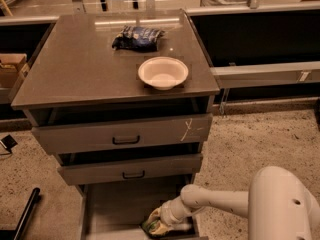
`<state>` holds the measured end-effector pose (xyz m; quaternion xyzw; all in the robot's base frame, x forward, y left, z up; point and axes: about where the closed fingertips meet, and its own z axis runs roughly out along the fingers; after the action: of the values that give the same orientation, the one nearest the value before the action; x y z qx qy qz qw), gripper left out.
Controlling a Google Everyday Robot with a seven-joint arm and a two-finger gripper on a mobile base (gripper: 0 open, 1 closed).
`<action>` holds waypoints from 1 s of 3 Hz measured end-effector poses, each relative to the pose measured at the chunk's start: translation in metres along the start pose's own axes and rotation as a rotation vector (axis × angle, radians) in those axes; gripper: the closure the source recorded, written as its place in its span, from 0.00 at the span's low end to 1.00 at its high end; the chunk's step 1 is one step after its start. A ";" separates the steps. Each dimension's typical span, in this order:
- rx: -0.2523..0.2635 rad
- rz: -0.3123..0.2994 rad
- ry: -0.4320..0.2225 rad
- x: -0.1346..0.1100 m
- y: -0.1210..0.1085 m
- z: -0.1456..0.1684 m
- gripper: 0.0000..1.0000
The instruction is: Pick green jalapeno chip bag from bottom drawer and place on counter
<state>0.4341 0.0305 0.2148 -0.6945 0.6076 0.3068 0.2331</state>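
Where your gripper (pixel 159 222) reaches into the bottom drawer (pixel 117 209), it overlaps the green jalapeno chip bag (pixel 151 228); the bag's long axis is hidden; whether it grips, you cannot tell.

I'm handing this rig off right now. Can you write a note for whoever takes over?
Gripper: low in the bottom drawer, at the green jalapeno chip bag near the drawer's front right; hold unconfirmed.
Counter: carries a dark blue bag and a white bowl.
Done: drawer open, arm reached in.
Left: lift the bag out and set it on a bare part of the counter.
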 end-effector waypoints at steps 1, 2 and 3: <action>0.025 -0.010 -0.047 -0.006 0.000 -0.007 0.83; 0.125 -0.111 -0.101 -0.045 -0.011 -0.045 1.00; 0.161 -0.136 -0.146 -0.069 -0.017 -0.067 1.00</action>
<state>0.4553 0.0347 0.3097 -0.6889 0.5631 0.2905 0.3521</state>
